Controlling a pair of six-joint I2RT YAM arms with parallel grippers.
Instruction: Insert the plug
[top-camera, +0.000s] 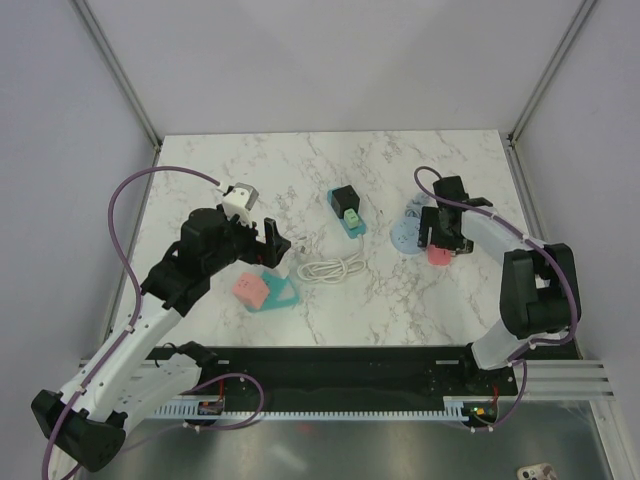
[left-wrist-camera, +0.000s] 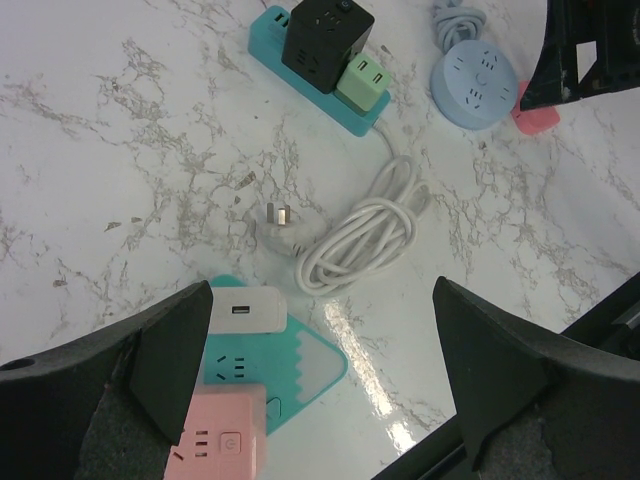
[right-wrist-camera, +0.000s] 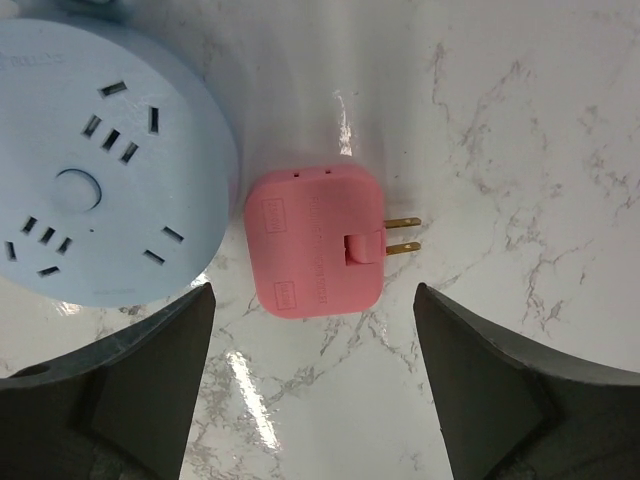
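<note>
No writing could be read: the raised lettering on the pink plug (right-wrist-camera: 315, 240) and on the round blue socket (right-wrist-camera: 100, 160) was too small to make out, and the pink cube (left-wrist-camera: 225, 440) showed only a power symbol.

The pink plug was a flat, rounded square with two brass prongs (right-wrist-camera: 402, 233) and lay face down on the table (top-camera: 200, 190) near its right edge. It was just beside the round socket, prongs pointing away from it. The right tool (right-wrist-camera: 312, 290) hung over it with its jaws released, one finger on each side and neither touching it.

The left tool (left-wrist-camera: 320, 290) was also spread wide and gripped nothing, above the left half of the table.

There were two teal strips. One (top-camera: 358, 228) sat mid-table and carried a black cube (left-wrist-camera: 325, 40) and a green one (left-wrist-camera: 362, 82). The other (left-wrist-camera: 310, 370), toward the near edge, carried the pink cube and a white adapter (left-wrist-camera: 245, 312). Between them lay one coiled white cable (left-wrist-camera: 365, 235) with its own plug (left-wrist-camera: 280, 225).
</note>
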